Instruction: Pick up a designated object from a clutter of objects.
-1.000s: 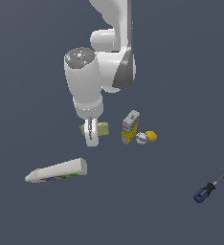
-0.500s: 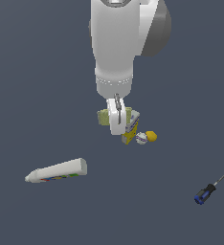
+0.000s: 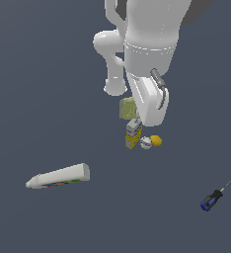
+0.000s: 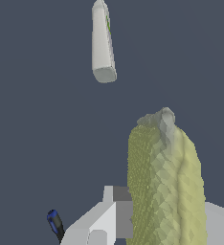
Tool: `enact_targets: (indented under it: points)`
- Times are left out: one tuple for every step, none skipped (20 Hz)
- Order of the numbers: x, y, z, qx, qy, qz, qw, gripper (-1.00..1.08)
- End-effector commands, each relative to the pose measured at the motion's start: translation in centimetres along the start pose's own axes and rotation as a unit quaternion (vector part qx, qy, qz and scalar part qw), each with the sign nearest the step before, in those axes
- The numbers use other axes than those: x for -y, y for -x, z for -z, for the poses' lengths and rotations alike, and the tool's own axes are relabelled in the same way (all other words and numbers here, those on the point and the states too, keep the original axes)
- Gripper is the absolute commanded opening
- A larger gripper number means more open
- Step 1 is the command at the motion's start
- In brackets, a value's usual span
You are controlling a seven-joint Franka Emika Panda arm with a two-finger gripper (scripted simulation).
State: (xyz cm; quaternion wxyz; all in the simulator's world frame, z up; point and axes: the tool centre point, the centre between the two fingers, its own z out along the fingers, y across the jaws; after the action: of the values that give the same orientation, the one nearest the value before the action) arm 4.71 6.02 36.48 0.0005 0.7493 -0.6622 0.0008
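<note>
Yellow-green pad (image 4: 164,186) on edge, pinched upright between the jaws, long axis vertical.

Obstacles on the worktop (image 3: 33,74) form one tight group under the arm: the yellow-white box (image 3: 133,134), the small white ball (image 3: 145,143) just beside it and the yellow fruit (image 3: 156,141) touching the ball. The end effector (image 4: 147,225), clamped on the yellow-green pad (image 3: 129,108), fills the space directly above that group. The white bottle (image 3: 58,176) lies on its side, well apart, toward the exterior view's near left. The screwdriver (image 3: 214,196) lies well apart at the near right. Open worktop runs between bottle and screwdriver, and across the far left.
</note>
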Motion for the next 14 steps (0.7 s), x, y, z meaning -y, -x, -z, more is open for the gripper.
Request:
enact_targets:
  points:
    - [0.4, 0.8, 1.1, 0.0, 0.0, 0.0, 1.0, -1.0]
    - [0.5, 1.0, 1.5, 0.001, 0.0, 0.0, 1.0, -1.0]
    - [0.6, 1.2, 1.7, 0.001, 0.0, 0.0, 1.0, -1.0]
    - [0.7, 1.4, 2.0, 0.001, 0.0, 0.0, 1.0, -1.0]
    - [0.8, 1.6, 2.2, 0.001, 0.0, 0.0, 1.0, -1.0]
    - [0.9, 1.7, 2.3, 0.001, 0.0, 0.0, 1.0, -1.0]
    - [0.9, 1.8, 2.4, 0.001, 0.0, 0.0, 1.0, -1.0]
    - [1.0, 1.8, 2.5, 0.001, 0.0, 0.0, 1.0, -1.0]
    - [1.0, 1.8, 2.6, 0.001, 0.0, 0.0, 1.0, -1.0]
    - [1.0, 1.9, 2.6, 0.001, 0.0, 0.0, 1.0, -1.0]
    - [1.0, 1.9, 2.6, 0.001, 0.0, 0.0, 1.0, -1.0]
    - [1.0, 1.9, 2.5, 0.001, 0.001, 0.001, 1.0, -1.0]
    - [1.0, 1.8, 2.5, 0.001, 0.001, 0.001, 1.0, -1.0]
    - [0.9, 1.8, 2.6, 0.001, 0.001, 0.001, 1.0, -1.0]
